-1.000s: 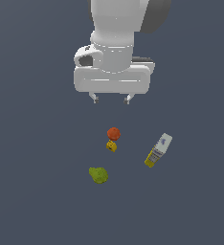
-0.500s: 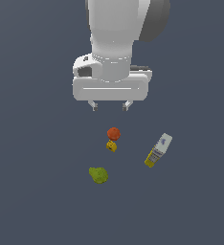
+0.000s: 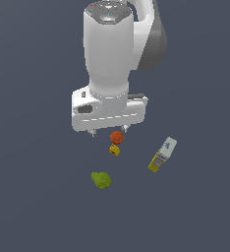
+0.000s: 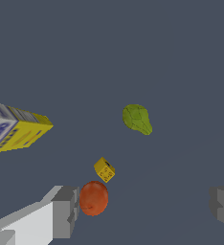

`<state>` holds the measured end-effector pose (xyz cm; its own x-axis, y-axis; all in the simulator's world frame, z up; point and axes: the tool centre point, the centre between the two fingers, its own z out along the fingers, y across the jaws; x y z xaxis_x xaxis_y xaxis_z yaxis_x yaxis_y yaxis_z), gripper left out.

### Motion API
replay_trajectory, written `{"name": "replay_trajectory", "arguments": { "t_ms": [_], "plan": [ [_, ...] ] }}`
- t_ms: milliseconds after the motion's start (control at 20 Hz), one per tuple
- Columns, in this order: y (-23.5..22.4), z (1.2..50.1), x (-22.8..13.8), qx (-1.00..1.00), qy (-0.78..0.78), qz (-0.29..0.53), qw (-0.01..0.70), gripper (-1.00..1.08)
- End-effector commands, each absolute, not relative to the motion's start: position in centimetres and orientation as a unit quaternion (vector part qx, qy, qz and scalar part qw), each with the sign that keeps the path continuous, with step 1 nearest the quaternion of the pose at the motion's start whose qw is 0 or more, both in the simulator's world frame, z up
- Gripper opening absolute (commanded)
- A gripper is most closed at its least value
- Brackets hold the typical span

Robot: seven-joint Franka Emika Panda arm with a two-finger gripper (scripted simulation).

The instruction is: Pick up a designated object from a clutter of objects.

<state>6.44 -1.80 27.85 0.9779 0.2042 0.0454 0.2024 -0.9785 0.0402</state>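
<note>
Hand [image 3: 108, 133] has dropped lower since before, fingers spread, empty, above the red ball [image 3: 116, 137]; pear [image 3: 101, 180] untouched.

We see a simulated scene, not a real room: a flat, featureless slate-grey ground [image 3: 33, 206] fills both views, and the white arm [image 3: 109, 59] is smoothly rendered and textureless.

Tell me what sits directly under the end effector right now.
The open end effector hangs over the orange-red ball, with the yellow cube just beyond it. The green pear-like fruit lies apart, not beneath. The hand's body hides the floor behind it in the exterior view.
</note>
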Motion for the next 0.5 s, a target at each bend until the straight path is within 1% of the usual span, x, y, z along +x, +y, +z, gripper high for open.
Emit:
{"name": "replay_trajectory", "arguments": {
  "t_ms": [0, 450],
  "plan": [
    [-2.3, 25.8, 7.7, 0.991, 0.129, 0.021, 0.017, 1.0],
    [-4.2, 17.7, 11.5, 0.974, 0.227, 0.009, 0.01, 1.0]
  ]
}}
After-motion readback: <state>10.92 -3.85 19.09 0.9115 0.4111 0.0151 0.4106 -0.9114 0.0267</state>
